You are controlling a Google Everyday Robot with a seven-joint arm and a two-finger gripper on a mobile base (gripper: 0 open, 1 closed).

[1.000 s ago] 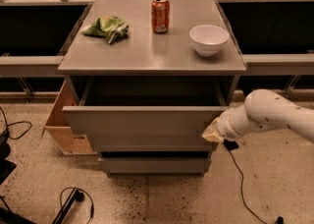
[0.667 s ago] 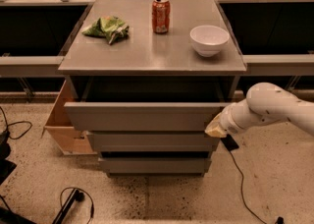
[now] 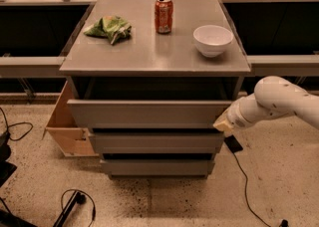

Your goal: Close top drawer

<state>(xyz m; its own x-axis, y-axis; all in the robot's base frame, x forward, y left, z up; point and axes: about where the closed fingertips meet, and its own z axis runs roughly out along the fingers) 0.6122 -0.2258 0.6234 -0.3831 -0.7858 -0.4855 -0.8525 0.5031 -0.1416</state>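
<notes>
The top drawer (image 3: 149, 113) is a wide grey handle-less drawer under the grey tabletop (image 3: 149, 56). It stands partly out, with a dark gap of its interior showing behind the front panel. My gripper (image 3: 223, 124) is at the end of the white arm coming in from the right. It sits against the lower right corner of the drawer's front panel. Two narrower grey drawer fronts (image 3: 155, 142) lie below it.
On the tabletop stand a red can (image 3: 163, 15), a white bowl (image 3: 213, 40) and a green crumpled bag (image 3: 110, 28). A cardboard box (image 3: 67, 126) sits on the floor at the cabinet's left. Cables lie on the floor at left and right.
The top drawer has slid inward toward the cabinet. My gripper and arm have moved with it, staying at the front panel's right corner.
</notes>
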